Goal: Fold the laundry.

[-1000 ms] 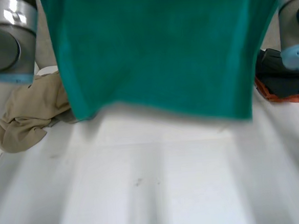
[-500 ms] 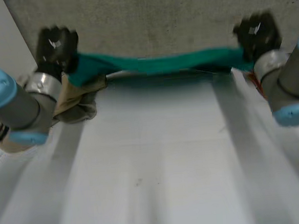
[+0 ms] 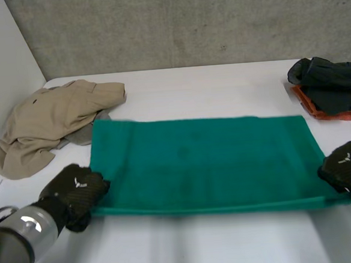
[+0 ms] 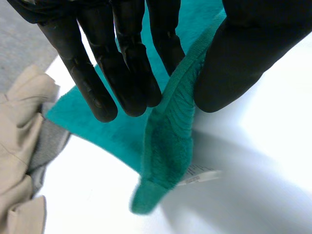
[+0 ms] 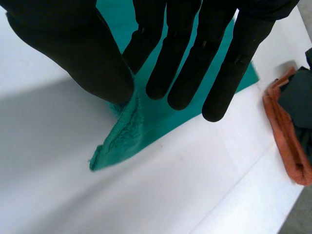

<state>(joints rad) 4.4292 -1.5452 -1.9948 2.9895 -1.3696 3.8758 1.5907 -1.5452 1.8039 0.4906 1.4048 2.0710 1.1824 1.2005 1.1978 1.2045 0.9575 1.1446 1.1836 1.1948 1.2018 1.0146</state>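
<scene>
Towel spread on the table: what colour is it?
The towel is plain teal green; the head view shows it best.

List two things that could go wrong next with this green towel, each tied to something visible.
1. The left hand and right hand each pinch only a near corner of the green towel; a slipping pinch might skew the fold.
2. The towel's far corner lies by the beige garment, which could get dragged along.

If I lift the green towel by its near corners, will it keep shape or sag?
Probably floppy: the green terry towel bunches and droops where the left hand pinches its corner. Its looped pile likely grips rather than slips. Lifted, the span toward the right hand would probably sag.
</scene>
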